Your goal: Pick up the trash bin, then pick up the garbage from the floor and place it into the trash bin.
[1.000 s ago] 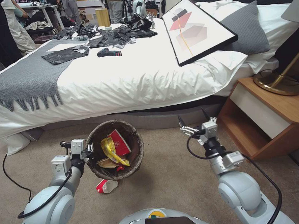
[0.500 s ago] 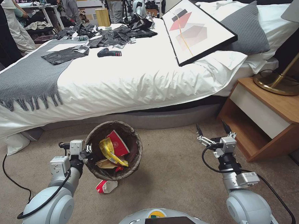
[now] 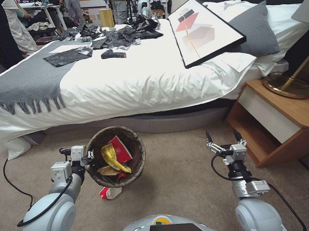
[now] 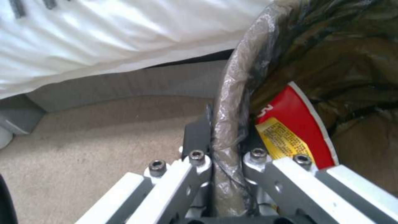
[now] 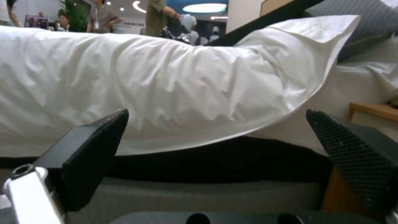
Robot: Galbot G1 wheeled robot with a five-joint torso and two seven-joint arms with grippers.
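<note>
The bin point(image 3: 115, 156) is pinched at its 9 o'clock rim by the left pincer point(image 3: 89, 158); the right pincer point(image 3: 222, 136), spread and empty, has been drawn back; a carton point(image 3: 110, 192) remains at 6 o'clock.

open carpet point(image 3: 186, 183) ahead, bed point(image 3: 142, 81) beyond, nightstand point(image 3: 284, 121) probably close right
</note>
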